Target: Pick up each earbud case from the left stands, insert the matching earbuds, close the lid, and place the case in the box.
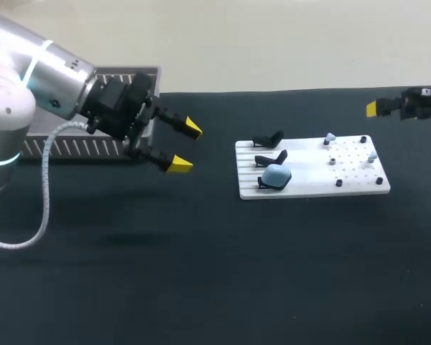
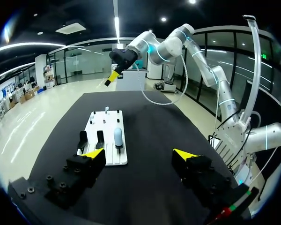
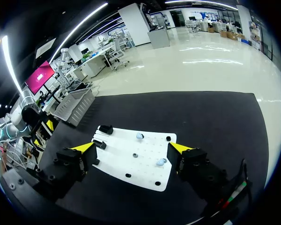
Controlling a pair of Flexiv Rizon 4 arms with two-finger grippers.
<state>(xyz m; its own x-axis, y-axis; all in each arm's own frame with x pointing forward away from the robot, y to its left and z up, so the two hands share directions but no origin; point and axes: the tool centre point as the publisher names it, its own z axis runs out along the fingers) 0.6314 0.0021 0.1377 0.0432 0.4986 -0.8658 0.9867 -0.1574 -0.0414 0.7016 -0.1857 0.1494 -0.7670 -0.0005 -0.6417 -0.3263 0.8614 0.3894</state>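
Left hand, centre left, and right hand, upper right, are gaping wide, holding nothing. The case is sitting on the lowest stand, right of centre; an off-centre pinch would likely be toppling it.

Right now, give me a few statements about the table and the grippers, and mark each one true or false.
1. A light blue earbud case sits on a black stand on the white board. True.
2. All three stands hold cases. False: the two other stands are empty.
3. The left gripper is shut on a case. False: it is open and empty, off to the side of the board.
4. Two light blue earbuds sit on the end of the board away from the stands. True.
5. The right gripper holds an earbud. False: it is open with nothing between its fingers.
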